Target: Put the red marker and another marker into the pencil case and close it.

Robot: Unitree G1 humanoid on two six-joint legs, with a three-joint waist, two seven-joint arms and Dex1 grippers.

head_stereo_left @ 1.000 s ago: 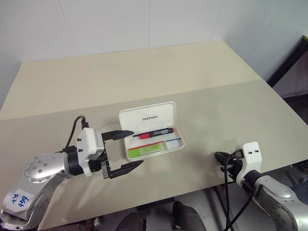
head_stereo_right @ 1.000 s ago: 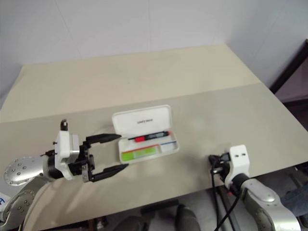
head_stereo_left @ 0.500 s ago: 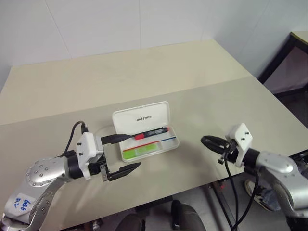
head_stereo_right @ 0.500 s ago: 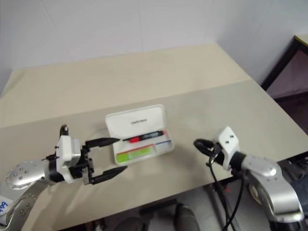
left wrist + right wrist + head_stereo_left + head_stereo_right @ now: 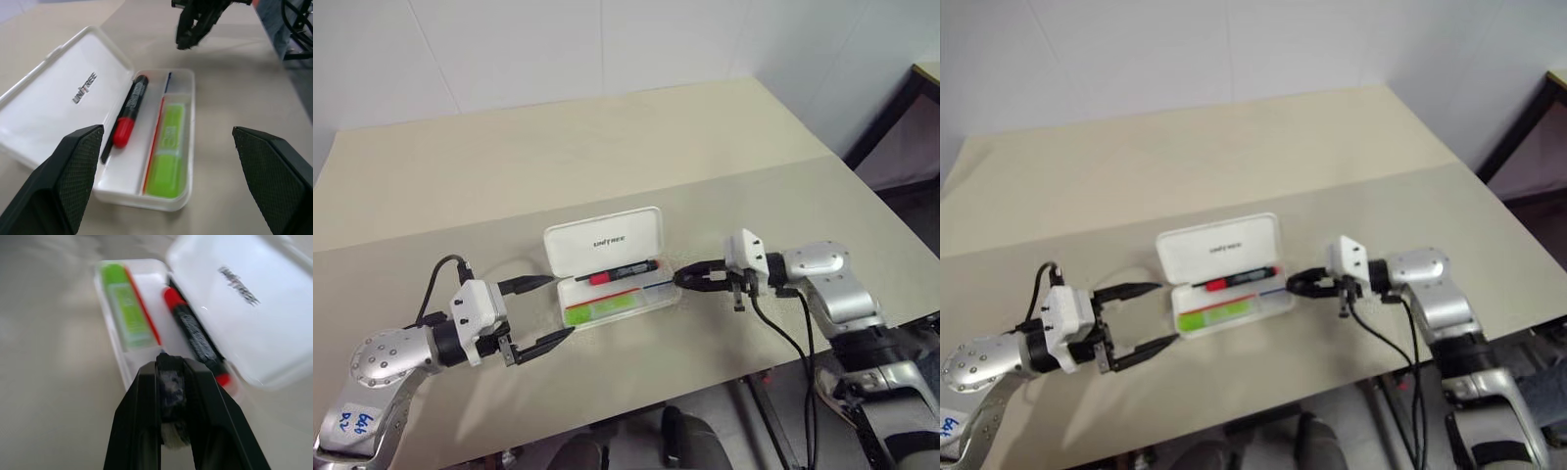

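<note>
Beige table [image 5: 607, 157] against a white wall, nothing on it but the case. Right gripper [image 5: 690, 279] sits just beside the right end of the pencil case [image 5: 607, 240], pointing at it; its fingers are pressed together, and the right wrist view shows a small dark stub pinched between them. What the stub is cannot be told. Left gripper [image 5: 536, 313] hovers off the left-front corner of the case, jaws spread wide and holding nothing, apart from the case.

Step in hand, as judged: both markers are already inside, so only closing is left. To do it well, one gripper should get behind the upright lid and tip it forward over the tray while the other steadies the tray end so the light plastic does not slide. Press down evenly along the front edge until it seats. Right gripper should keep its tip clear of the tray rim or the lid will catch on it.

Contents: red marker [image 5: 128, 113] lies in the back compartment, next to the hinge, red cap toward the left gripper. Green highlighter [image 5: 168, 156] lies flat in the front compartment, beyond the red divider stripe. Lid stands open, lettering visible.
</note>
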